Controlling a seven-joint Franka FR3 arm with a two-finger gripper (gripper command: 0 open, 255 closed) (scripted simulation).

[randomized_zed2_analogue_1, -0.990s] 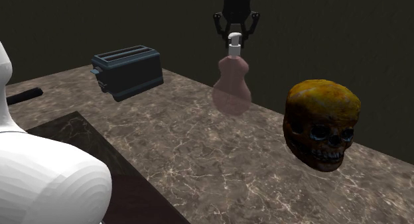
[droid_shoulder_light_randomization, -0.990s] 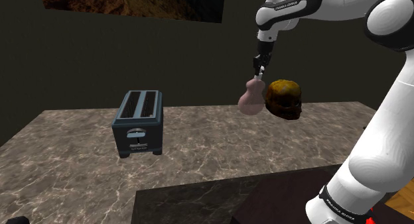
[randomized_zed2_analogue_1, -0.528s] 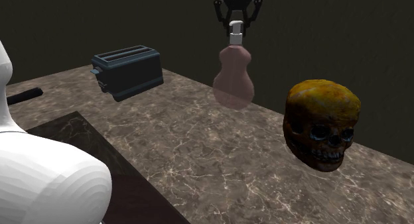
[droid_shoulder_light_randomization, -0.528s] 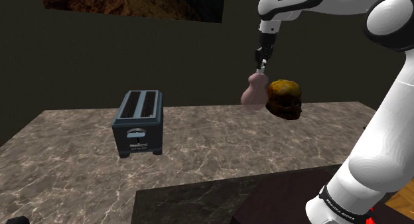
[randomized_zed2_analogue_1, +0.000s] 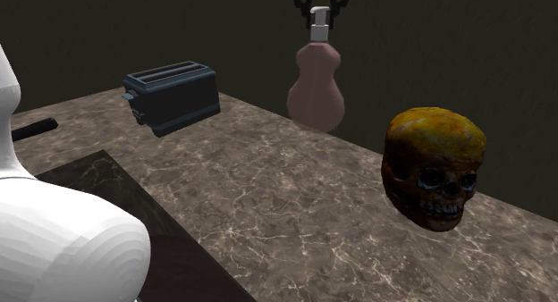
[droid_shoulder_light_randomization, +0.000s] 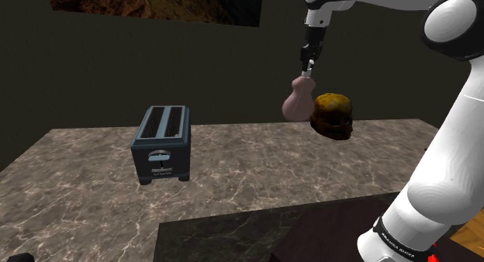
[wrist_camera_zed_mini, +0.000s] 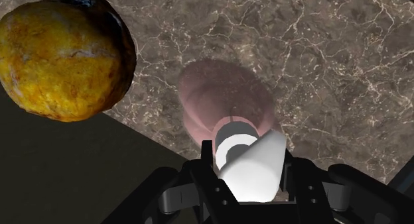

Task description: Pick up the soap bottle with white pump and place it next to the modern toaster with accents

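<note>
The black gripper (wrist_camera_zed_mini: 249, 164) is clamped on the white pump of the pinkish soap bottle (randomized_zed2_analogue_1: 316, 90), which hangs in the air over the worktop's (droid_shoulder_light_randomization: 248, 175) far edge, near a yellow-brown skull (randomized_zed2_analogue_1: 435, 166). The dark toaster (droid_shoulder_light_randomization: 161, 144) stands well apart, toward the worktop's end at the shoulder view's left.

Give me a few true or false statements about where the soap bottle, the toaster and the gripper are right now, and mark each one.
The gripper is shut on the white pump of the soap bottle. True.
The soap bottle stands on the marbled counter. False: it hangs in the air above it.
The toaster lies on its side. False: it stands upright, slots up.
In the shoulder view, the skull is just right of the bottle. True.
The bottle touches the toaster. False: they are well apart.
</note>
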